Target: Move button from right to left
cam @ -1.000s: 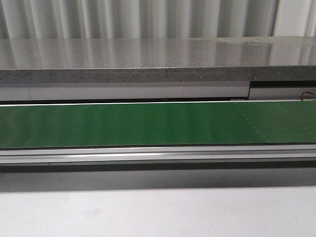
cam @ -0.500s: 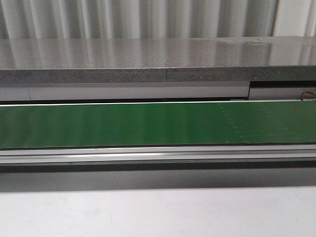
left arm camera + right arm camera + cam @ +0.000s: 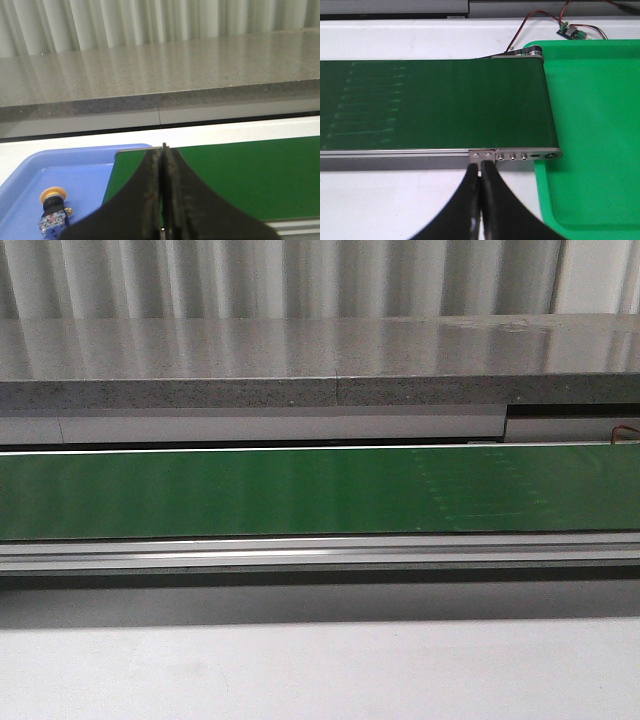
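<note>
Left wrist view shows the button lying in a blue tray just beside the end of the green belt. Its yellow cap points away from the camera and the blocky body with the screws is partly cut off at the picture's edge. The left tool is pressed together and holds nothing. In the right wrist view the right tool is also pressed together and empty, near the other end of the belt, where a green tray sits. This tray looks bare as far as it is visible.

The button seems small, light and stiff. The round cap may slip, so the flat sides of the body look better to take hold of. The front view shows only the belt and the grey counter; both trays and both tools are outside it.
</note>
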`<move>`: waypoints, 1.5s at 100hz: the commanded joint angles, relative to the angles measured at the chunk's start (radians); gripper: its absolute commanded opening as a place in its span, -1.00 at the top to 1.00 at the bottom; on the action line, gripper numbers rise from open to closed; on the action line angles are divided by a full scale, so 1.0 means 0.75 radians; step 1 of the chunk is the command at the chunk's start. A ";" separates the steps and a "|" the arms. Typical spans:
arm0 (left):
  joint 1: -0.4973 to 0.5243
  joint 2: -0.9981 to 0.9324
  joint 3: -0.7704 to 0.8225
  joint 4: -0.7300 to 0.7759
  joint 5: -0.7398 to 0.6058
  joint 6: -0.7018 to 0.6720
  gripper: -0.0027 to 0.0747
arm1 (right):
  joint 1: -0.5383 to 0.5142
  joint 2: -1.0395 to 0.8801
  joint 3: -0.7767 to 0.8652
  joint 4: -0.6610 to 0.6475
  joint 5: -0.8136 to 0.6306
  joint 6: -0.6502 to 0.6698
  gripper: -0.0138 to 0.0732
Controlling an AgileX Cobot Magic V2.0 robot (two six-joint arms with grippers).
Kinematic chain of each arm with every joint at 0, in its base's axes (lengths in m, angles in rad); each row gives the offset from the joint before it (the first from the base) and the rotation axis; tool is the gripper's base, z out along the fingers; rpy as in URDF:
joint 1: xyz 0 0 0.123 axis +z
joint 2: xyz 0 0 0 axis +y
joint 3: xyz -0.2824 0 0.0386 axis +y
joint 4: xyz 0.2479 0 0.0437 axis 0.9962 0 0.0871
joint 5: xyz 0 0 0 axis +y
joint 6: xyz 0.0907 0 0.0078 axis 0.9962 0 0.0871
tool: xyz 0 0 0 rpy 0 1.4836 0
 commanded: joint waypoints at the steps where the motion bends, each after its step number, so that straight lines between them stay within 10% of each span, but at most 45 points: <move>1: -0.011 -0.051 0.028 0.068 -0.159 -0.124 0.98 | 0.005 0.000 -0.037 0.011 -0.084 -0.006 0.84; 150: -0.011 -0.136 0.195 0.068 -0.240 -0.230 0.98 | 0.005 0.000 -0.037 0.011 -0.084 -0.006 0.84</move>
